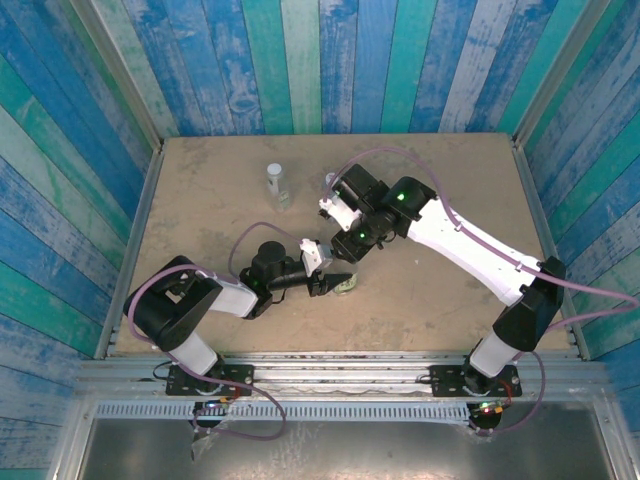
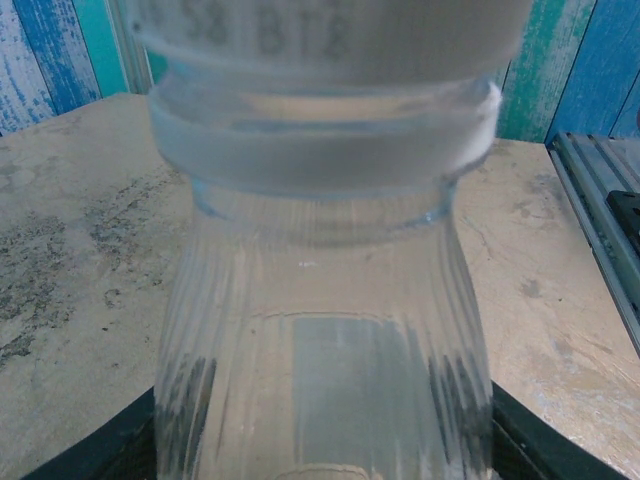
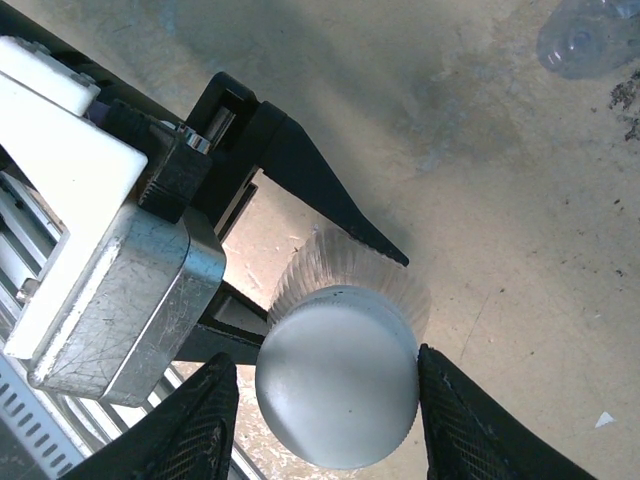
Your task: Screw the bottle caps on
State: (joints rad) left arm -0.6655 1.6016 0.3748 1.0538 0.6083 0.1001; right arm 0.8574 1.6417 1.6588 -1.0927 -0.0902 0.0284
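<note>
Left hand (image 1: 338, 284) pinches the bottle (image 2: 320, 380). Right hand (image 3: 328, 392) is spread loosely round the cap (image 3: 338, 375): squeeze, keep it flat, turn slowly.

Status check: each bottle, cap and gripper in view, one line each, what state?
held bottle: upright, clamped between the left fingers.
cap: sitting on the held bottle's neck; how tight it is cannot be told.
left gripper: shut on the held bottle.
right gripper: open, one finger on each side of the cap, a gap showing on one side.
far bottle: upright, apart from both arms, white cap apparently on.
</note>
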